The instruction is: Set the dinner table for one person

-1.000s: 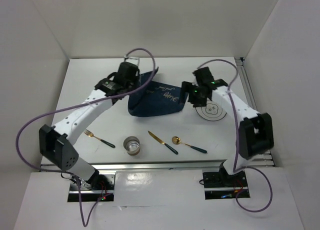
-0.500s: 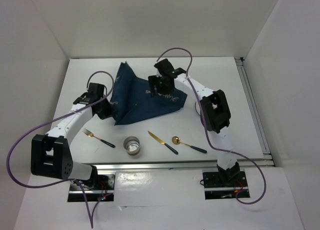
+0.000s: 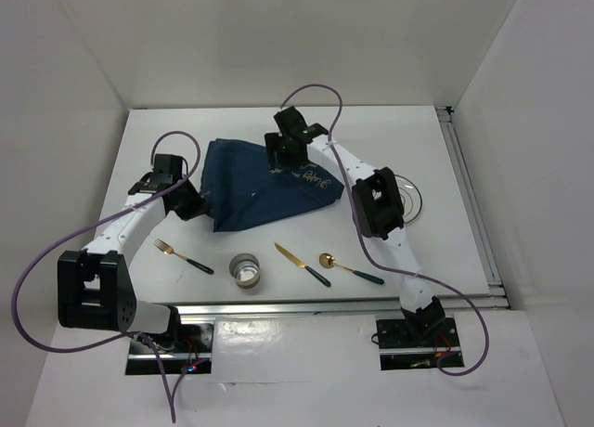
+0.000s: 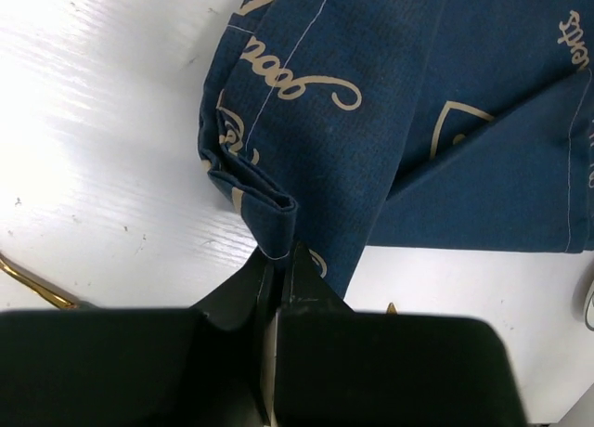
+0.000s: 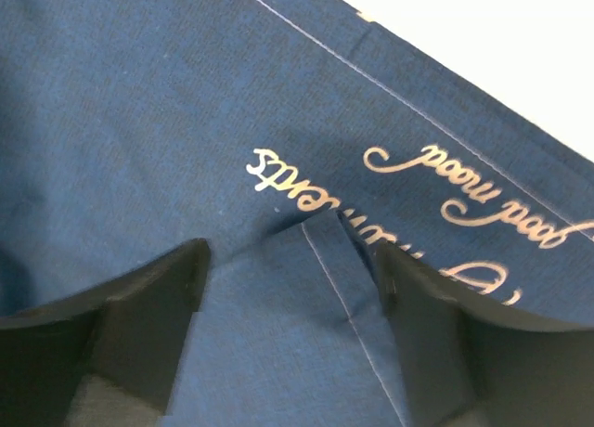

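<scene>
The navy blue placemat [image 3: 255, 187] lies rumpled and partly folded on the white dinner table [image 3: 158, 135], left of centre. My left gripper [image 3: 192, 204] is shut on a bunched fold at the mat's left edge; in the left wrist view the gripper [image 4: 277, 257] pinches the cloth [image 4: 390, 121]. My right gripper [image 3: 278, 154] is open low over the mat's back part; in the right wrist view the gripper [image 5: 292, 274] straddles a folded-over corner of the mat [image 5: 139, 121], with nothing held.
A white plate [image 3: 409, 197] sits at the right, partly behind the right arm. Along the front lie a gold fork [image 3: 182, 257], a metal cup [image 3: 246, 269], a knife [image 3: 302, 265] and a spoon [image 3: 351, 269]. A metal rail [image 3: 469, 195] runs along the right edge.
Both arms swung left and the left one pulled the edge of the placemat along. Its raised back corner has dropped flat. The right gripper has shifted a little further left over the mat.
</scene>
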You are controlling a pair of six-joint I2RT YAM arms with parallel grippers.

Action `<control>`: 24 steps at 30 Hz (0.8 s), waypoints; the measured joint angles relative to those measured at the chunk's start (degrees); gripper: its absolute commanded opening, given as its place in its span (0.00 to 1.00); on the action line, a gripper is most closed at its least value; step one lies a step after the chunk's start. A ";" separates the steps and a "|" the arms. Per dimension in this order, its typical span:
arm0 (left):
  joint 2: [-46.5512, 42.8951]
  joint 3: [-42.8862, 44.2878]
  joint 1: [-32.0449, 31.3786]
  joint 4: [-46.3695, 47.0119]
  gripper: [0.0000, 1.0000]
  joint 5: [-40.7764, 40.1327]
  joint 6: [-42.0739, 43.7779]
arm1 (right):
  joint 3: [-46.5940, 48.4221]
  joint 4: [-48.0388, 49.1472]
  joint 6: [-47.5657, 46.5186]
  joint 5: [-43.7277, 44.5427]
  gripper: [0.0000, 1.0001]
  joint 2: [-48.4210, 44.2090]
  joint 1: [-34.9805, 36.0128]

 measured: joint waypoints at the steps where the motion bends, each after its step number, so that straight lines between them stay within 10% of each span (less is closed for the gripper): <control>1: 0.00 -0.07 0.26 0.04 0.00 0.00 0.00 | 0.44 -0.33 0.59 1.27 0.76 0.26 0.48; 24: -0.11 -2.91 2.27 1.11 0.00 0.17 2.78 | 9.75 -11.85 17.55 18.95 0.61 8.02 5.64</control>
